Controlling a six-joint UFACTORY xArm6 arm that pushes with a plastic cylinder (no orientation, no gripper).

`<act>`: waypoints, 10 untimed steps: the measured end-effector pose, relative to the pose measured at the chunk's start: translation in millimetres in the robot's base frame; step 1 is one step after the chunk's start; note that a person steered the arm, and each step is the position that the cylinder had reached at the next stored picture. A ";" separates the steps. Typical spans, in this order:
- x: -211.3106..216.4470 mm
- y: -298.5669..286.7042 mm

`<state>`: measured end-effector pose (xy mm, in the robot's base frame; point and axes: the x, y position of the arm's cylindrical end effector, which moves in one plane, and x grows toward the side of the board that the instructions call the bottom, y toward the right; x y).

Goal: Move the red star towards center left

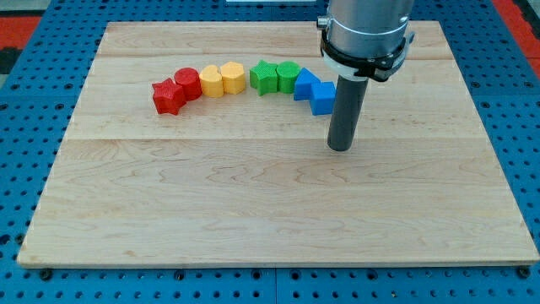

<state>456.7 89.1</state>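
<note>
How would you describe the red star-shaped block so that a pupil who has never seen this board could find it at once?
On the pale wooden board, an arc of coloured blocks runs across the upper half. The red star-shaped block ends that arc at the view's left, touching the red round block. It has points, and lies far from my tip.

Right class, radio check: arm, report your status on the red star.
My tip down on board, right of the block row, beside blue blocks. Red star at row's left end, touching red cylinder. Untouched. Leftward path clear.
</note>
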 end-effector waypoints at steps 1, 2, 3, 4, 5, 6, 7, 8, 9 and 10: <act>0.0 0.0; 0.0 3.0; 0.0 3.7; 33.1 28.3; 37.1 29.3; 50.5 -49.3; 57.1 -181.5; 31.1 -301.3; -34.4 -372.8; -106.7 -387.7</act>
<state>350.0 -298.7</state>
